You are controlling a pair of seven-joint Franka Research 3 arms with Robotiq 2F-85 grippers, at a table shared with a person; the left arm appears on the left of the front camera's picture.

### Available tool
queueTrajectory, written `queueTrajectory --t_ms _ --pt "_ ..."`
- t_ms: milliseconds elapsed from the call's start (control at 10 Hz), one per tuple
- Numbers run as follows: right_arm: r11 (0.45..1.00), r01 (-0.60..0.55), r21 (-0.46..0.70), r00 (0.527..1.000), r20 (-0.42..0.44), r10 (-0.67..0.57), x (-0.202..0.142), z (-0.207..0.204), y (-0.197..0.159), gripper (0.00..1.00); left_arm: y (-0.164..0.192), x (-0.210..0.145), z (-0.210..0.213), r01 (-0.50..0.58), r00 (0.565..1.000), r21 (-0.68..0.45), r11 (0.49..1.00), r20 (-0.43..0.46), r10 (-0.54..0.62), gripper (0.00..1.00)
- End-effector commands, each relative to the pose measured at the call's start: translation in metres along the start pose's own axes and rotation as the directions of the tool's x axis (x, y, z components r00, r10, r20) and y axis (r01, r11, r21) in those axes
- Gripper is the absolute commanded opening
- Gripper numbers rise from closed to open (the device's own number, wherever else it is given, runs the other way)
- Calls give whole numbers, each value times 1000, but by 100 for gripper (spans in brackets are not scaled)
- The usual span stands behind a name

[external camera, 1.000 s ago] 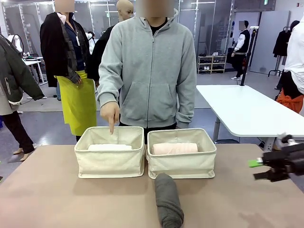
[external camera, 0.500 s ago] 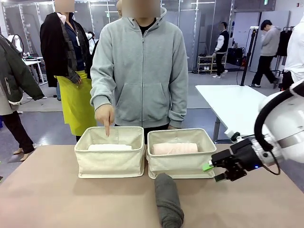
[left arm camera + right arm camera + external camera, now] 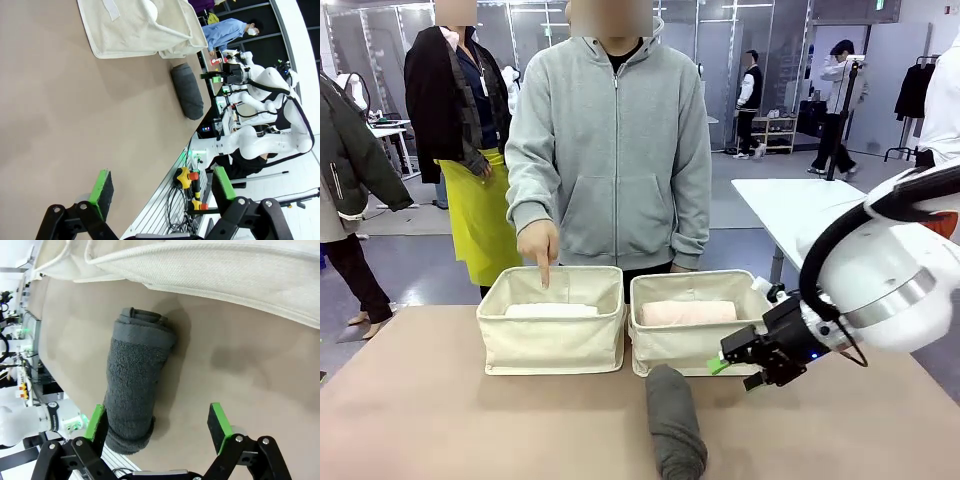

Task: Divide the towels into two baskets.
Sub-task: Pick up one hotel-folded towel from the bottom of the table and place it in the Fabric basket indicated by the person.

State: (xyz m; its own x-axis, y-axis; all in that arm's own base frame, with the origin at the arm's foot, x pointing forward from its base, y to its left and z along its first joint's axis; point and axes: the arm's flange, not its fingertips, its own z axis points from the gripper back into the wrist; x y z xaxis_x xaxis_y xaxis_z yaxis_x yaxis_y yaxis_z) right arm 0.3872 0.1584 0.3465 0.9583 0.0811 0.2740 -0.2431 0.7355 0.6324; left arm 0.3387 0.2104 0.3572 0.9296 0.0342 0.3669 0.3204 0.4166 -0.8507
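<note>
I have the right gripper low beside the dark grey rolled cloth towel, jaws spread wide, nothing held. The roll lies on the brown tabletop just in front of the two cream canvas baskets. The left basket holds a white roll; the right basket holds a pale pink roll. The person's hand points down into the left basket. Left gripper idles open over bare table. Step in hand, I judge: approach to the grey towel. Next I must centre the jaws across it, descend, close, then carry it left.
</note>
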Motion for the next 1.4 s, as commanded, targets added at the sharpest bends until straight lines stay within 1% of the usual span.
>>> queueTrajectory --t_ms 0,100,200,400,700,1100,1300 --pt "996 32 -80 999 -14 -33 7 -24 17 100 -3 -1 3 3 1000 -2 1000 13 -3 100" --pt "995 34 -98 999 -24 -36 8 -33 25 100 -3 -1 3 3 1000 -2 1000 13 -3 100" --pt "993 16 -117 998 -55 -23 4 -46 31 100 -3 -1 3 3 1000 -2 1000 13 -3 100" --pt "992 1 -126 997 -78 -11 0 -64 41 100 -3 -1 3 3 1000 -2 1000 13 -3 100" --pt "991 -18 -134 995 -99 4 -3 -83 54 100 -3 -1 3 3 1000 -2 1000 13 -3 100" --pt "990 -45 -135 986 -163 23 -10 -109 65 100 -3 -1 3 3 1000 -2 1000 13 -3 100" --pt "991 -52 -127 982 -186 28 -11 -114 66 100 -3 -1 3 3 1000 -2 1000 13 -3 100"
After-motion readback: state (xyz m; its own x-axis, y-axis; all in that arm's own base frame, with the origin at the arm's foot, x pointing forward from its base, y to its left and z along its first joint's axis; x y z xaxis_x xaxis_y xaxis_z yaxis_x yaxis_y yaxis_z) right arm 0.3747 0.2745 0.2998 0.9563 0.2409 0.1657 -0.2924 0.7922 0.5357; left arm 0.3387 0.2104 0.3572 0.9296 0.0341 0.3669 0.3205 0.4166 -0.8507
